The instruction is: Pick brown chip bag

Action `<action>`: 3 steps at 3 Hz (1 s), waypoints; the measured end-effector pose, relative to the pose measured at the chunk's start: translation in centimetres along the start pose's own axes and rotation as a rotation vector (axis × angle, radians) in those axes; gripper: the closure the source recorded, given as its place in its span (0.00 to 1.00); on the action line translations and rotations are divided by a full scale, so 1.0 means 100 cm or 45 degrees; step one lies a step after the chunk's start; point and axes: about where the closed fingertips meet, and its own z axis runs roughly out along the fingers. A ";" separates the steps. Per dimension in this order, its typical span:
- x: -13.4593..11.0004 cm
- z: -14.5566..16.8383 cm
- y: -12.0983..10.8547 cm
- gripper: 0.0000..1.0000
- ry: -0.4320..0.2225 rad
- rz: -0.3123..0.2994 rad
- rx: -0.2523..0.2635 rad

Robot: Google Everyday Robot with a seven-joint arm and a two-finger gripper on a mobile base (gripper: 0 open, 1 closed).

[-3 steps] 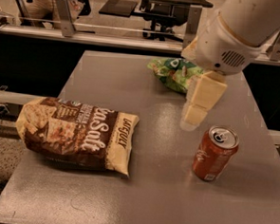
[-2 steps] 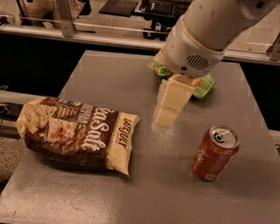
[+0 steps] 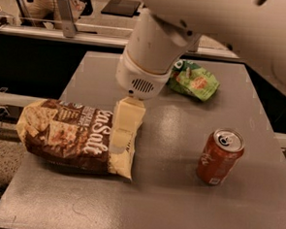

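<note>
Saw the gripper (image 3: 122, 142) poised over the right end of the brown chip bag (image 3: 66, 133), bag lying flat beneath, long axis stretching leftward; could not tell whether open or closed.

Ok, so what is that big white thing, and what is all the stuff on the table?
The big white thing is a robot's arm. At its end is the hand, the cream-coloured part it uses to grab things. There is just one view, looking down at a grey table; where the camera sits is not known. On the table are a brown chip bag on the left, a smaller green snack bag at the far side, and a drink can standing on the right. The hand is at the right end of the brown chip bag, which the robot is meant to pick up. The bag lies flat on the table, so it is not lifted yet. I cannot tell whether the hand grips it.
</note>
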 end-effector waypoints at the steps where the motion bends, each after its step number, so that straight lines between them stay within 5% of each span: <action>1: -0.011 0.029 0.008 0.00 0.052 0.007 0.019; 3: -0.016 0.070 0.016 0.00 0.134 0.019 0.035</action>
